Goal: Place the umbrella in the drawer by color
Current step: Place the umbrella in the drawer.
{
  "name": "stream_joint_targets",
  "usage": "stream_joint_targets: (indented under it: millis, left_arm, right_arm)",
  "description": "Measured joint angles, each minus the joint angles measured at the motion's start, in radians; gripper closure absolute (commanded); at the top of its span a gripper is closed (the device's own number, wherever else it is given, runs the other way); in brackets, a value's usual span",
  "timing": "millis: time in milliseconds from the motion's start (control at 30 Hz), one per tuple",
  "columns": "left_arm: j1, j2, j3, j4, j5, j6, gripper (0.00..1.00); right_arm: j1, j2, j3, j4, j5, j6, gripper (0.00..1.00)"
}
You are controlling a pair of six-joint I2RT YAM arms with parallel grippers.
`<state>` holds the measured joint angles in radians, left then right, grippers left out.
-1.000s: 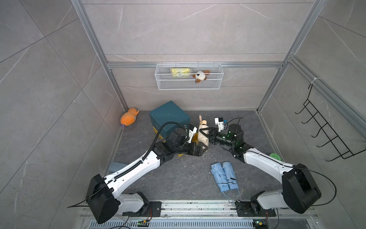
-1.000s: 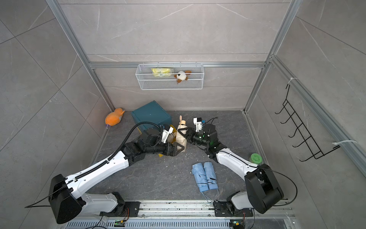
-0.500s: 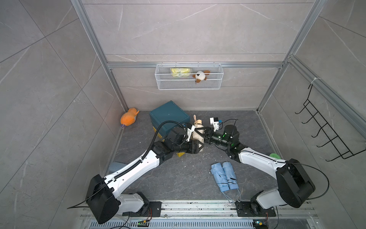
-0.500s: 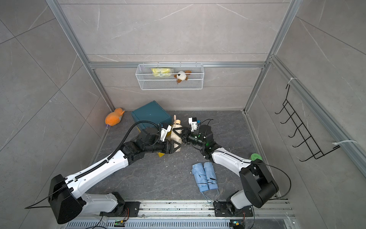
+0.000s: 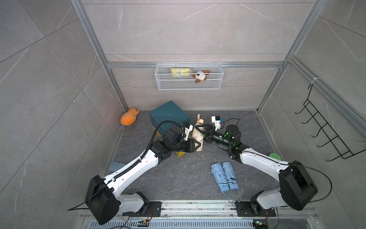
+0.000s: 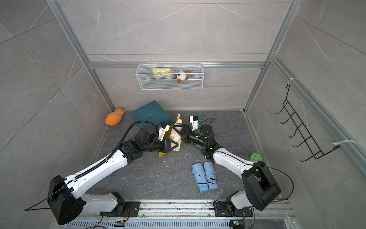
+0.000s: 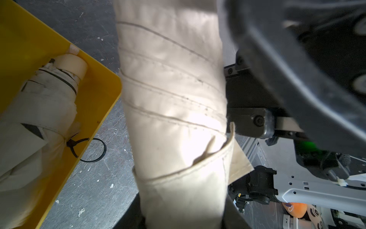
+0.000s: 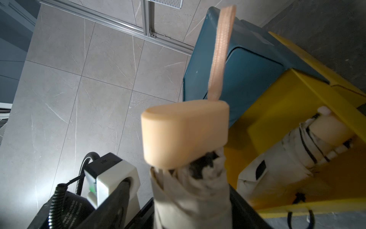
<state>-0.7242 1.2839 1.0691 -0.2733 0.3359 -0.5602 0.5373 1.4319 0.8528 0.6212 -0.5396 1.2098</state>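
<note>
A folded beige umbrella (image 5: 198, 134) (image 6: 176, 136) stands tilted between both arms, just right of the pulled-out yellow drawer (image 5: 180, 153) of the teal cabinet (image 5: 168, 117). My left gripper (image 5: 198, 145) (image 7: 182, 218) is shut on the umbrella's lower cloth (image 7: 174, 99). My right gripper (image 5: 203, 131) (image 8: 190, 214) is open, its fingers spread on either side of the cloth just below the peach handle (image 8: 184, 134). Another beige umbrella (image 7: 39, 103) (image 8: 297, 150) lies inside the yellow drawer (image 7: 103, 95). Two blue umbrellas (image 5: 223, 176) (image 6: 205, 176) lie side by side on the floor near the right arm.
An orange plush (image 5: 128, 119) lies in the back left corner. A wire basket (image 5: 189, 79) with a soft toy hangs on the back wall. A green disc (image 5: 275, 156) sits by the right wall, under a black hook rack (image 5: 326, 134).
The left gripper has shut on the beige umbrella and the right gripper has opened around it. Both grippers and the umbrella have shifted left, toward the drawer.
</note>
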Motion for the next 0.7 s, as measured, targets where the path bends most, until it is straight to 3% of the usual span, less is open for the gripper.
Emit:
stream_joint_targets:
  millis: [433, 700]
  left_arm:
    - [0.011, 0.043, 0.048, -0.106, 0.127, 0.069, 0.72]
    - [0.005, 0.075, 0.099, -0.173, 0.174, 0.123, 0.71]
  right_arm:
    - [-0.081, -0.164, 0.224, -0.618, -0.041, -0.396, 0.1]
    - [-0.087, -0.164, 0.233, -0.815, -0.056, -0.513, 0.1]
